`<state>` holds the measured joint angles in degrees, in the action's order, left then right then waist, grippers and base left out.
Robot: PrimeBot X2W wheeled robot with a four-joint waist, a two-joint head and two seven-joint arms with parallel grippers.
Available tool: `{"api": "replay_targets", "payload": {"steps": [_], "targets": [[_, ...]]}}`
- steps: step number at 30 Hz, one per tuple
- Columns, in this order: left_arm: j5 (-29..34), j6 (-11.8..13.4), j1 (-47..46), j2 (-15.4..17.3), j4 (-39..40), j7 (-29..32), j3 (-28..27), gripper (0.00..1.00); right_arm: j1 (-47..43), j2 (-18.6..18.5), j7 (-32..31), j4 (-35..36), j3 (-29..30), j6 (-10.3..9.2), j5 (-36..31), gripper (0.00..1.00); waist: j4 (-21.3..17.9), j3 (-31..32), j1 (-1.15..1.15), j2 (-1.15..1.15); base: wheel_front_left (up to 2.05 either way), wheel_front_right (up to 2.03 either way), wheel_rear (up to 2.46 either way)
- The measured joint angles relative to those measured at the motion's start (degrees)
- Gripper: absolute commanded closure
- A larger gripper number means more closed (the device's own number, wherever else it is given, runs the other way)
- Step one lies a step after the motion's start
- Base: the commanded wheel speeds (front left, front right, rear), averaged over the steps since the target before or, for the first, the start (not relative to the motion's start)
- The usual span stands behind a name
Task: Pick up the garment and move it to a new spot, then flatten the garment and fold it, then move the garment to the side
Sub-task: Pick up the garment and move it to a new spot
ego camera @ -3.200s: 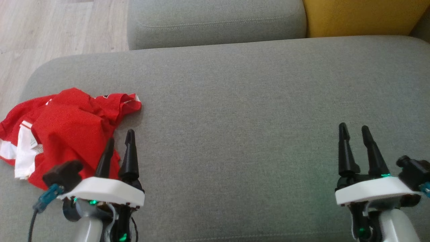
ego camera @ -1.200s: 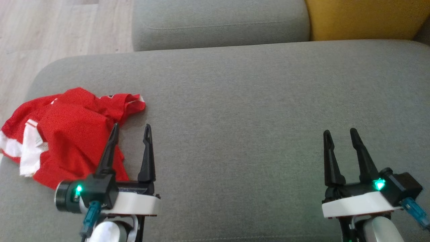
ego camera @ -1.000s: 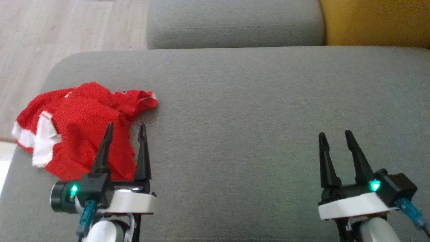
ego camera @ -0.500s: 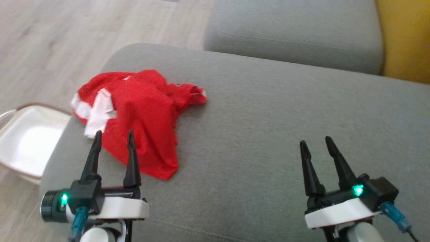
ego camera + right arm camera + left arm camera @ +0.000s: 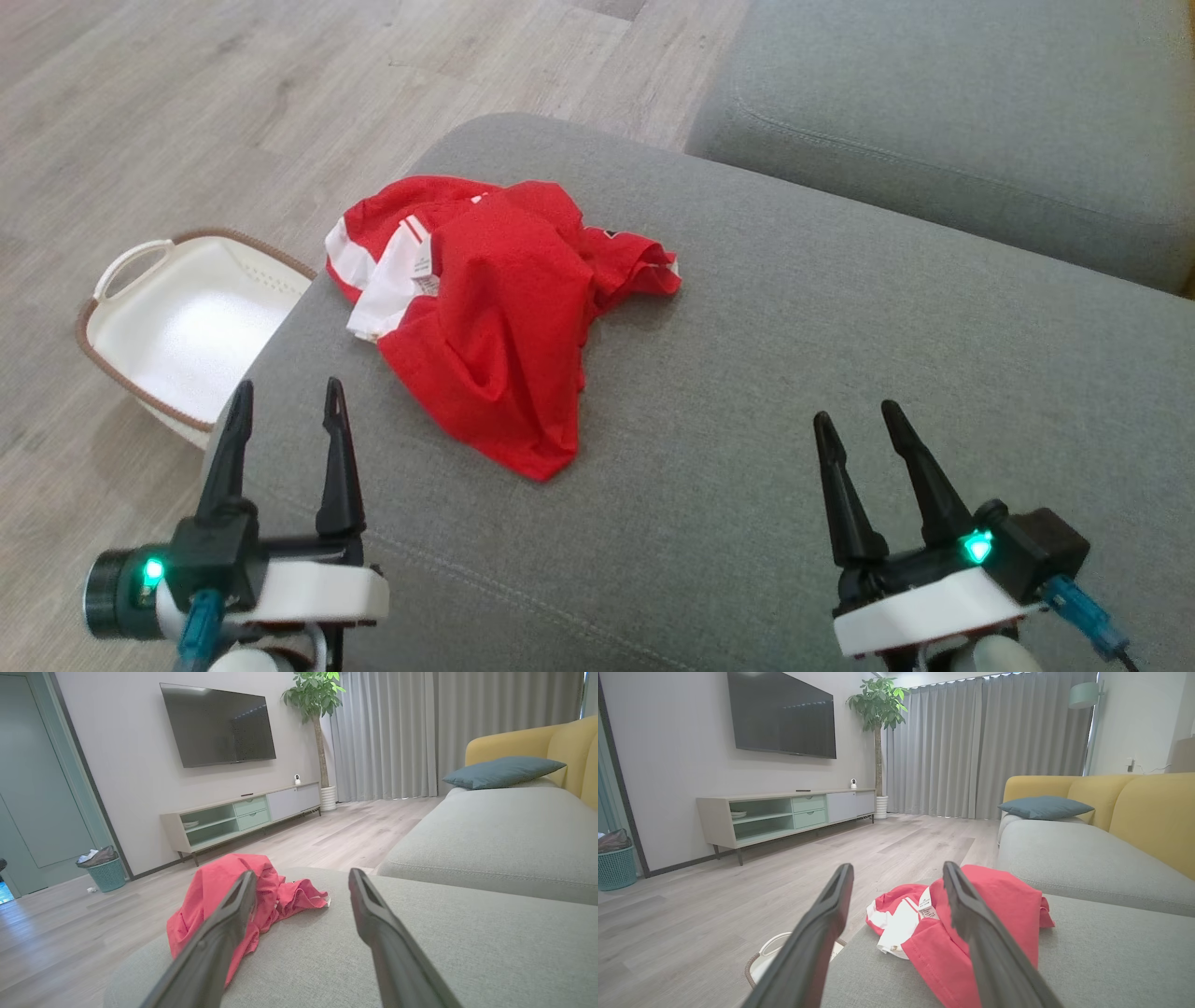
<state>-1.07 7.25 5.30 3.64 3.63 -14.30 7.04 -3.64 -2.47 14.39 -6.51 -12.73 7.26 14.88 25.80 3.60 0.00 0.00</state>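
Observation:
A crumpled red garment [image 5: 495,317] with white trim lies near the left end of the grey sofa seat [image 5: 840,327]. It also appears in the left wrist view [image 5: 934,933] and the right wrist view [image 5: 229,891]. My left gripper [image 5: 285,399] hovers open near the seat's front left corner, short of the garment, nothing between its fingers. My right gripper [image 5: 854,420] stands open and empty over the seat, well right of the garment.
A white laundry basket [image 5: 177,327] with a brown rim sits on the wood floor left of the sofa end. A second grey cushion [image 5: 934,121] lies beyond the seat. A TV stand [image 5: 784,812] and yellow sofa back [image 5: 1143,816] stand farther off.
The head camera has swung left, so the garment now sits near the picture's middle and the basket has come into view. Both grippers stay open; the garment lies as before.

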Motion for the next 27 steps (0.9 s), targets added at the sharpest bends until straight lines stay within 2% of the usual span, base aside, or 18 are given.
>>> {"api": "replay_targets", "payload": {"steps": [3,7,13,17,22,27], "targets": [[0.57,0.04,0.00,0.12,0.01,0.00,0.02,0.00,-0.57,0.00,0.00,-0.01,-0.12,0.00,0.26,0.00,0.47,-0.08,0.00,0.00,0.00,0.00,0.00],[0.56,1.30,-0.07,0.11,0.26,0.00,-0.48,0.00,-0.60,0.00,0.00,-0.03,-0.14,0.00,0.26,0.00,0.00,-0.79,0.00,0.00,0.00,0.00,0.00],[0.03,1.15,-2.28,0.16,0.42,0.00,-0.83,0.00,-0.35,0.00,0.00,0.31,2.58,0.00,-0.47,0.00,-1.20,-3.39,0.00,0.00,0.00,0.00,0.00],[-2.46,-2.85,-7.99,1.03,-4.08,-0.41,-2.11,0.00,0.94,0.00,0.00,1.05,6.46,0.00,-2.54,0.00,-2.02,-6.46,0.00,0.00,0.00,0.00,0.00],[-4.64,-9.92,-19.62,2.76,-17.57,-0.38,-1.20,0.00,5.03,-0.01,0.00,2.98,14.92,0.00,-5.70,0.00,-2.66,-11.86,0.00,0.00,0.00,0.00,0.00],[-7.72,-13.89,-33.35,3.93,-29.71,4.16,1.91,0.00,8.12,-0.01,0.01,5.03,20.38,0.00,-8.86,0.00,-3.26,-17.47,0.00,0.00,0.00,0.00,0.00]]}}
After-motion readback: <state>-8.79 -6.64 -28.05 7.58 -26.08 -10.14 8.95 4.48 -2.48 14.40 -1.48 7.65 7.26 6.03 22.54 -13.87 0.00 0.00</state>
